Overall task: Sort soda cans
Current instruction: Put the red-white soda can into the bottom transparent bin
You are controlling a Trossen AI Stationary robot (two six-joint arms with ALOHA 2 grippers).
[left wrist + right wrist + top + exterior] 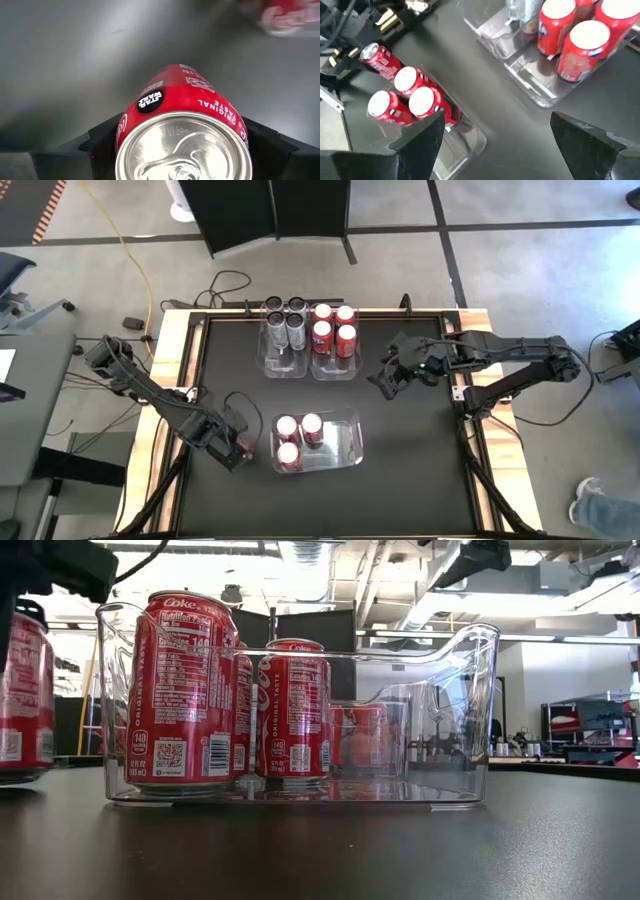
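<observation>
Beside the near clear bin's [352, 442] left wall, the left end effector [240, 446] holds a red can [182, 135] upright just off the desk [420, 460]; fingers flank it w/ jaws apart. Can's long axis is vertical, bin w/ 3 red cans [299, 439] lies just to its right, so left arm is nearer. Right end effector [386, 380] hangs open mid-desk, near the far bins.

Three red cans [299, 438] stand upright in the near clear bin [350, 442]; a fourth red can [244, 445] is held by the left end effector just outside it. At the far edge, four silver-grey cans [285, 322] and four red [333, 326] (side by side).
</observation>
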